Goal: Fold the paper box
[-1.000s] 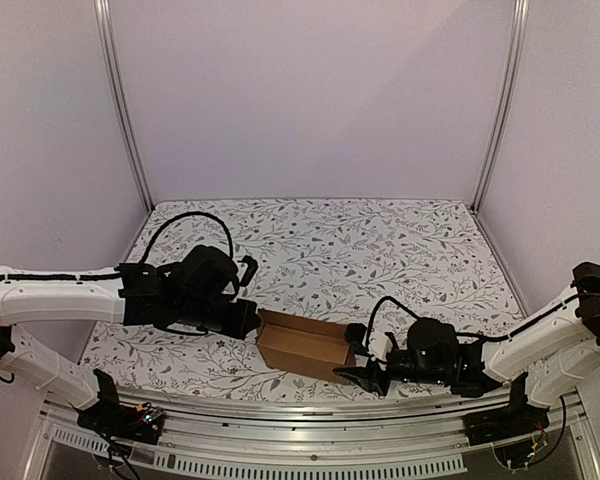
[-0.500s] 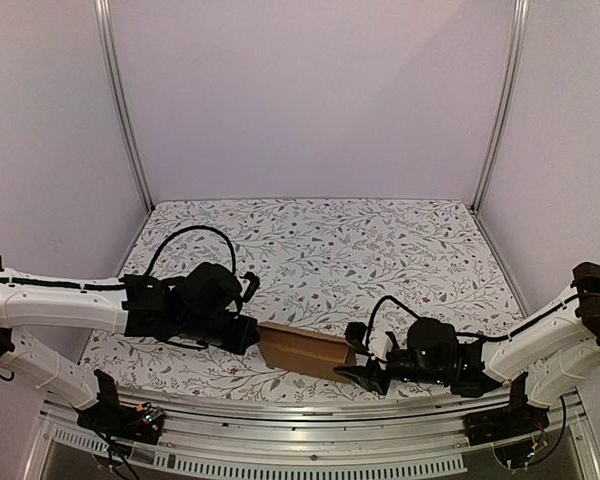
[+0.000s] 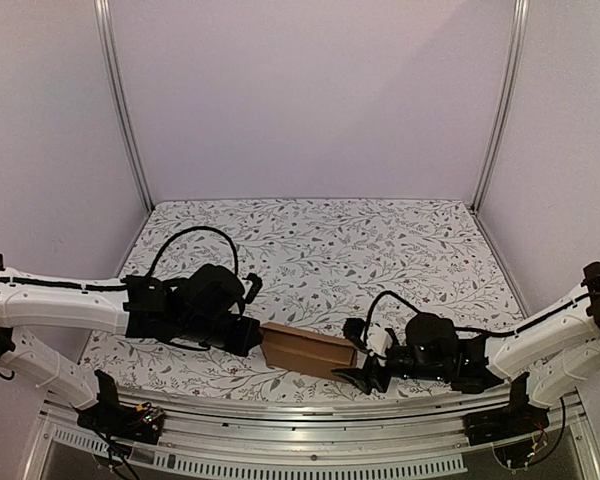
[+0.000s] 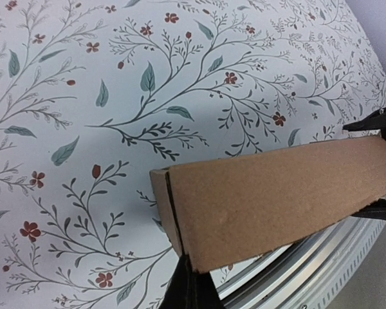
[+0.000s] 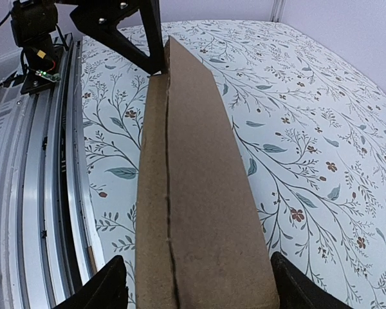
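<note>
L end effector (image 4: 192, 286) pinches paper box (image 4: 276, 193); R end effector (image 5: 196, 286) wide, straddling.

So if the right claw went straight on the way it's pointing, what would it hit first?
The box. Its near end sits between the right claw's open fingers, so the box would probably just slide deeper in. Past its far end stands the left claw.

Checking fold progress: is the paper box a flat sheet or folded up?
Folded up: the paper box is an oblong, two faces meeting along a crease, not a spread sheet. Whether its ends are tucked shut, cannot tell.
</note>
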Controlling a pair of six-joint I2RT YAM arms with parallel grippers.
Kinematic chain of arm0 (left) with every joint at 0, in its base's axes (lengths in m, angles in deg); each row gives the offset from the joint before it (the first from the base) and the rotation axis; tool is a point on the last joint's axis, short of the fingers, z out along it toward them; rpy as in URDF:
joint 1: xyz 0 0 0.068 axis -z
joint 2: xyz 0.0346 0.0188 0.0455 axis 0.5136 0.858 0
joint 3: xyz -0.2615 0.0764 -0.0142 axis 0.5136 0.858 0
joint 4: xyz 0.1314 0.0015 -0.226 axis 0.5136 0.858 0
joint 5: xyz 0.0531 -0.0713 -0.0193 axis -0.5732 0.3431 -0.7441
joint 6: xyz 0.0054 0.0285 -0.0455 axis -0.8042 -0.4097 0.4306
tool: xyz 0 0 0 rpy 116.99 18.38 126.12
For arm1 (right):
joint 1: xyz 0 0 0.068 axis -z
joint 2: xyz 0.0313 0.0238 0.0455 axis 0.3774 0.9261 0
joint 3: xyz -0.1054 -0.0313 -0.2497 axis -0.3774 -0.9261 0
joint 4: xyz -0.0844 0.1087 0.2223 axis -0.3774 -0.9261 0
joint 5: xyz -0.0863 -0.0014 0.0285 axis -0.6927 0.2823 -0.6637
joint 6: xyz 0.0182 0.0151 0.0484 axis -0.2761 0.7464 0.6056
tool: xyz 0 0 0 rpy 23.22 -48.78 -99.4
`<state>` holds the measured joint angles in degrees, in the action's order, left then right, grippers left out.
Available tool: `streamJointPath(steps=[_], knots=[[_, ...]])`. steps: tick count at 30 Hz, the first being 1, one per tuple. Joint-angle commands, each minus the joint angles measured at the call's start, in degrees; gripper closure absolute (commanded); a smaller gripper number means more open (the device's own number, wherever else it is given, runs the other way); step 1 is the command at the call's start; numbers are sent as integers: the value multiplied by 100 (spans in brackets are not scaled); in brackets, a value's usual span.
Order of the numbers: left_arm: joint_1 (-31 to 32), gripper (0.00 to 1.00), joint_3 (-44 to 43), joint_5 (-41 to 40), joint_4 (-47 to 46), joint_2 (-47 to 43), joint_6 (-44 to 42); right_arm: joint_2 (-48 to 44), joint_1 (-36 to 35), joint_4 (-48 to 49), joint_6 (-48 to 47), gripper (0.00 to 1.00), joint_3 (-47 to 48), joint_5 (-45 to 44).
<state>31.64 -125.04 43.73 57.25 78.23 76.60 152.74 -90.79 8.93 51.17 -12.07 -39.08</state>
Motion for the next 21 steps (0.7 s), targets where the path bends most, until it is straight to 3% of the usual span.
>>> streamJointPath(steps=[1, 4, 5, 6, 15, 21], knots=[[91, 100, -213, -109, 110, 123, 194, -489, -32, -761, -32, 21, 177, -103], [91, 100, -251, -218, 140, 128, 289, -784, -37, -1256, -115, 14, 248, -121], [94, 100, -269, -258, 160, 123, 309, -953, -32, -1406, -129, 4, 254, -110], [92, 100, -287, -297, 190, 115, 327, -1065, -37, -1610, -142, 2, 279, -101], [116, 100, -318, -317, 147, 176, 353, -2653, -30, -3455, 75, 1, 575, -518], [135, 100, -344, -266, 143, 233, 292, -2709, -26, -4314, 573, 1, 968, -1041]])
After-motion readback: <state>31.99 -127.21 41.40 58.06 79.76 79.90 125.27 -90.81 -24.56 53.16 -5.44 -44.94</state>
